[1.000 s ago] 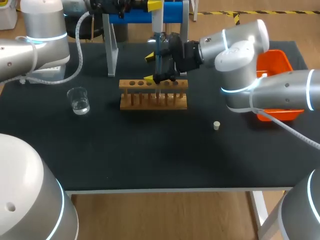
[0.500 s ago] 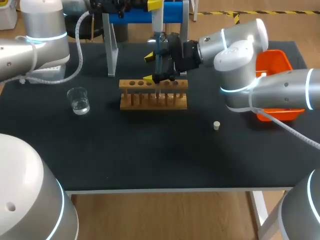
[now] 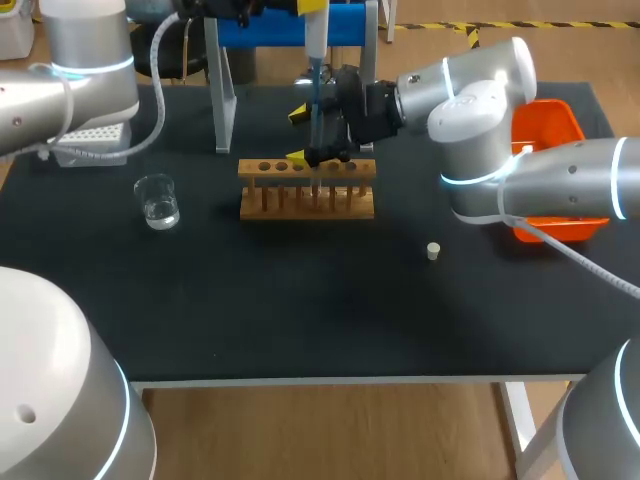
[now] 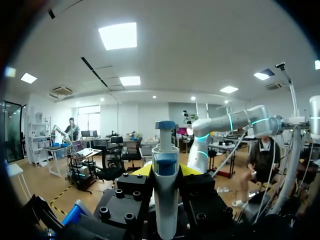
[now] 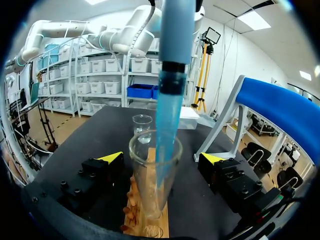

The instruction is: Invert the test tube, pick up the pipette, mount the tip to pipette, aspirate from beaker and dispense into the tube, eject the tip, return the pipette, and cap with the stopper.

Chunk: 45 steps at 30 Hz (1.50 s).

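Two claws at the clear glass test tube (image 5: 142, 192): left claw (image 4: 165, 171) clamps the white-and-blue pipette (image 4: 165, 200), right claw (image 5: 161, 161) spread around the tube. Dispense slowly, blue tip (image 5: 170, 112) centred inside.

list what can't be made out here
Liquid inside the test tube: right wrist view, the pipette tip covers it; head view, too small.
Tip box: head view, left arm covers part.
Pipette below the left tool: left wrist view, cut off at the edge.
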Each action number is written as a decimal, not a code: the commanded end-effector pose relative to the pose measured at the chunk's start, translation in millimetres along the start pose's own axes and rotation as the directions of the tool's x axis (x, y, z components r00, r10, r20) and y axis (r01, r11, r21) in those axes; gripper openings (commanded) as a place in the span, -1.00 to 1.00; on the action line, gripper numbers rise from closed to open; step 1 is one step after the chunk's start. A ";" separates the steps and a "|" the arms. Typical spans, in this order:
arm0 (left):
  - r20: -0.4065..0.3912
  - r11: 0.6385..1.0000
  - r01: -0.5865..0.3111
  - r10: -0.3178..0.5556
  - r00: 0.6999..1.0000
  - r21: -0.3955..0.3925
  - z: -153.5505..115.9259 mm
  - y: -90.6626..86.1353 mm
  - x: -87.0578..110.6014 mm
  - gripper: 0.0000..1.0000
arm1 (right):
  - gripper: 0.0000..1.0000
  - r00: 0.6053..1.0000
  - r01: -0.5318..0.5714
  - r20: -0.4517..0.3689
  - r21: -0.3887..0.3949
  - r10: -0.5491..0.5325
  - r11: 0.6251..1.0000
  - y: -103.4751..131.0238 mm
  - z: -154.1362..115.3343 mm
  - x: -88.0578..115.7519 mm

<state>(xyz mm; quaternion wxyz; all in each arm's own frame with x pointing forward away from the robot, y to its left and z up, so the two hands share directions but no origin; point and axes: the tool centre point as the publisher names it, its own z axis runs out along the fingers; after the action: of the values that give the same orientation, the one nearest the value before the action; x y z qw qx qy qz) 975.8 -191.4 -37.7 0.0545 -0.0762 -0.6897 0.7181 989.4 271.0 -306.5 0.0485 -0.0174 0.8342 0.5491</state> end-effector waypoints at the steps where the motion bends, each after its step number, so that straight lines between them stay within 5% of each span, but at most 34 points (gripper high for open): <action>1: 0.003 1.000 0.000 0.000 1.000 -0.007 2.5 -3.3 1.4 -1.00 | 1.00 1.000 0.000 -0.003 0.001 0.000 1.000 -0.3 -0.4 -1.2; 45: 0.003 0.998 -0.027 0.027 1.000 -0.049 20.3 -38.9 11.8 -1.00 | 1.00 1.000 0.000 -0.003 0.001 0.000 1.000 -0.3 -0.4 -1.2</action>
<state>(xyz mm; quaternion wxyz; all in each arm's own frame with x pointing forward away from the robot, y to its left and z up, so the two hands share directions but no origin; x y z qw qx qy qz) 961.6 -206.7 -2.7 0.0436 -0.0877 -0.7027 0.7048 989.4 271.0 -306.5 0.0485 -0.0174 0.8342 0.5491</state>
